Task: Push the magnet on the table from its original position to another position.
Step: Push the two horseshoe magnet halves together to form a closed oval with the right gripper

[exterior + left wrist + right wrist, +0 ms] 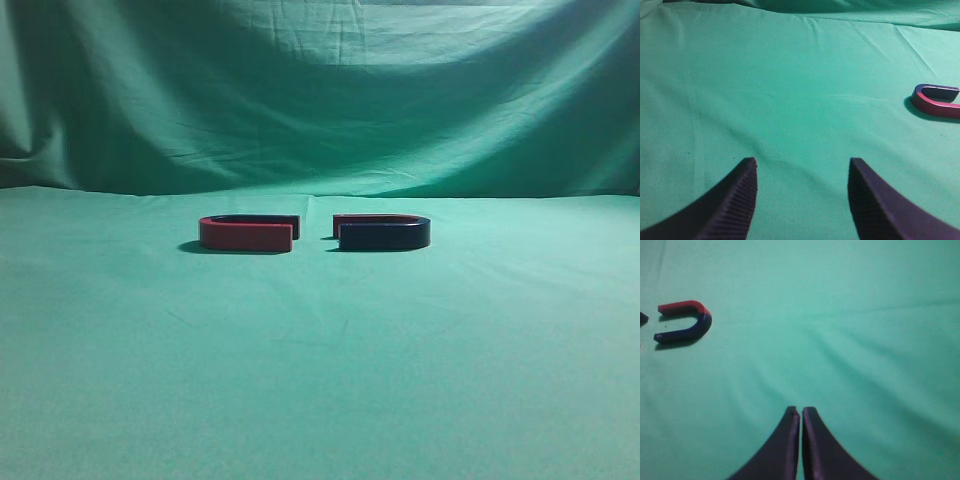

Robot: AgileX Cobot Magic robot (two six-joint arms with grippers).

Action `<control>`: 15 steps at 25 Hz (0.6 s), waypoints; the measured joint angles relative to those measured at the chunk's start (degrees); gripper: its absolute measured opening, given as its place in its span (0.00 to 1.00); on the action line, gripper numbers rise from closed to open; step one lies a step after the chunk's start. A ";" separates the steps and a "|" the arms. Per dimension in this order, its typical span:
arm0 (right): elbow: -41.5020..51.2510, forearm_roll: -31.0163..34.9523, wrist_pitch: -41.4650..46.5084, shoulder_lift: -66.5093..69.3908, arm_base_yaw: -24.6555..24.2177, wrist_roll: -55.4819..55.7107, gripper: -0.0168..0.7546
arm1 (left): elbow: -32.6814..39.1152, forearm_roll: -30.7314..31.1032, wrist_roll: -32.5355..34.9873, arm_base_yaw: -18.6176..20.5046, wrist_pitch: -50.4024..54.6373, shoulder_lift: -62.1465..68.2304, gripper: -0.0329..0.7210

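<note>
Two red-and-blue horseshoe magnets lie flat on the green cloth, open ends facing each other with a small gap. The left magnet (pixel 248 233) shows its red side; it also shows at the right edge of the left wrist view (pixel 936 100). The right magnet (pixel 383 232) shows its blue side; it also lies at the upper left of the right wrist view (pixel 686 321). My left gripper (pixel 802 170) is open and empty, far left of its magnet. My right gripper (pixel 800 412) is shut and empty, well to the right of its magnet. Neither gripper shows in the exterior view.
The green cloth (pixel 320 360) covers the whole table and rises as a draped backdrop (pixel 320 90) behind the magnets. A dark tip of the left magnet (pixel 642 317) shows at the left edge of the right wrist view.
</note>
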 joint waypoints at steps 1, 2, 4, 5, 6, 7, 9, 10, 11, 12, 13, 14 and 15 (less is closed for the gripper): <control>-0.15 0.00 0.29 1.21 0.00 -0.15 0.02 | 0.00 0.00 0.00 0.00 0.00 0.00 0.54; -0.39 0.00 0.52 2.45 0.00 -0.52 0.02 | 0.00 0.00 0.00 0.00 0.00 0.00 0.54; -1.22 0.13 1.97 5.11 0.00 -1.21 0.02 | 0.00 0.00 0.00 0.00 0.00 0.00 0.54; -2.02 0.67 2.85 6.78 0.00 -1.47 0.02 | 0.00 0.00 0.00 0.00 0.00 0.00 0.54; -2.82 1.38 3.61 8.52 0.00 -1.94 0.02 | 0.00 0.00 0.00 0.00 0.00 0.00 0.54; -3.41 2.56 3.87 9.95 0.00 -2.81 0.02 | 0.00 0.00 0.00 0.00 0.00 0.00 0.54; -4.43 5.49 3.84 13.22 0.13 -4.99 0.02 | 0.00 0.00 0.00 0.00 0.00 0.00 0.54; -4.89 6.07 3.43 14.53 0.86 -5.60 0.02 | 0.00 0.00 0.00 0.00 0.00 0.00 0.54; -5.27 6.22 2.85 16.17 2.05 -5.91 0.02 | 0.00 0.00 0.00 0.00 0.00 0.00 0.54; -6.04 6.43 2.31 17.94 3.56 -6.00 0.02 | 0.00 0.00 0.00 0.00 0.00 0.00 0.54; -6.94 6.56 1.79 20.02 4.94 -6.00 0.02 | 0.00 0.00 0.00 0.00 0.00 0.00 0.54; -8.11 6.65 1.21 22.03 6.59 -6.00 0.02 | 0.00 0.00 0.00 0.00 0.00 0.00 0.54; -9.31 6.68 0.93 24.78 8.07 -6.00 0.02 | 0.00 0.00 0.00 0.00 0.00 0.00 0.54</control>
